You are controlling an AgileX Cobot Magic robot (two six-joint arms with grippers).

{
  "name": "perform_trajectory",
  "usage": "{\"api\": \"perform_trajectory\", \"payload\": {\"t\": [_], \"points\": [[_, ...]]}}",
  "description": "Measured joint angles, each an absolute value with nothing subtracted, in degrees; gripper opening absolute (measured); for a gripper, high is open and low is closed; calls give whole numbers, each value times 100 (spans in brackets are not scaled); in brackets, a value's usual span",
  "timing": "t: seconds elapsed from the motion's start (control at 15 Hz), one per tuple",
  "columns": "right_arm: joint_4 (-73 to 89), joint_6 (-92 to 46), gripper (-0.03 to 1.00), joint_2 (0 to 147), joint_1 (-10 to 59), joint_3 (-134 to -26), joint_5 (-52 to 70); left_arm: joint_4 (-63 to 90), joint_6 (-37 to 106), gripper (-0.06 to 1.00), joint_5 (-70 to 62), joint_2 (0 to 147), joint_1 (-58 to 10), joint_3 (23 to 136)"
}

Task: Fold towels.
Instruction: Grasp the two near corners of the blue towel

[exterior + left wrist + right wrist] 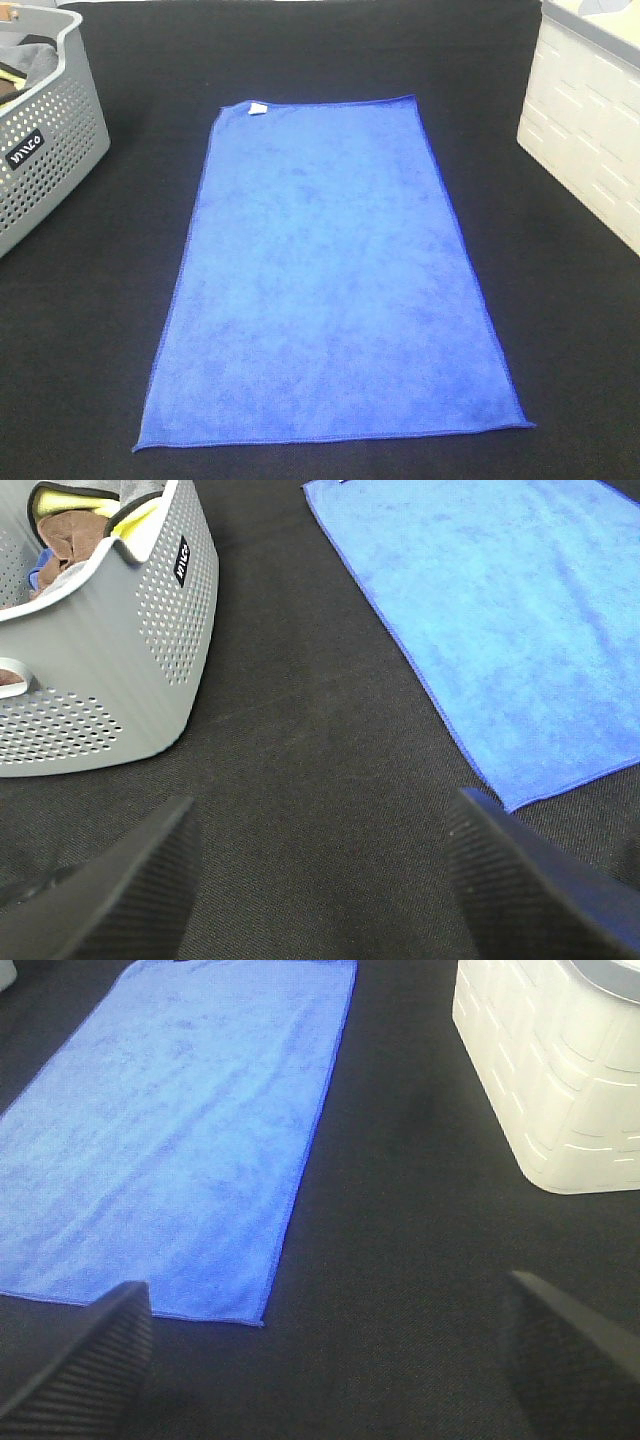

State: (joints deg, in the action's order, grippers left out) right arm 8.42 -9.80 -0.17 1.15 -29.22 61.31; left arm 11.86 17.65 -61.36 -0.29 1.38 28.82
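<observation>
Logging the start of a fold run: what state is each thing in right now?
Blue towel: spread flat, unfolded.
Grey basket: upright, holding bunched cloths.
White bin: upright, contents not visible.
Left gripper: open, empty, over the bare black table.
Right gripper: open, empty, over the bare black table.

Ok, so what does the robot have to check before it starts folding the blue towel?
1. Blue microfibre towel lies flat and unfolded on the black cloth table: ok.
2. Left end effector open, holding nothing: ok.
3. Right end effector open, holding nothing: ok.
4. Towel's near corners bare, nothing lying on them: ok.
5. Grey perforated plastic basket and white plastic bin apart from the towel: ok.
6. End effectors placed at the towel's corners: not ok, both are over bare table beside it.
</observation>
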Motion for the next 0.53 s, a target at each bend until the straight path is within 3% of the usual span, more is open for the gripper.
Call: {"api": "perform_trajectory", "payload": {"t": [0.53], "points": [[842,-980,87,-17,115,-2922,6131,1186,1765,67,-6136,-29,138,2882]]}}
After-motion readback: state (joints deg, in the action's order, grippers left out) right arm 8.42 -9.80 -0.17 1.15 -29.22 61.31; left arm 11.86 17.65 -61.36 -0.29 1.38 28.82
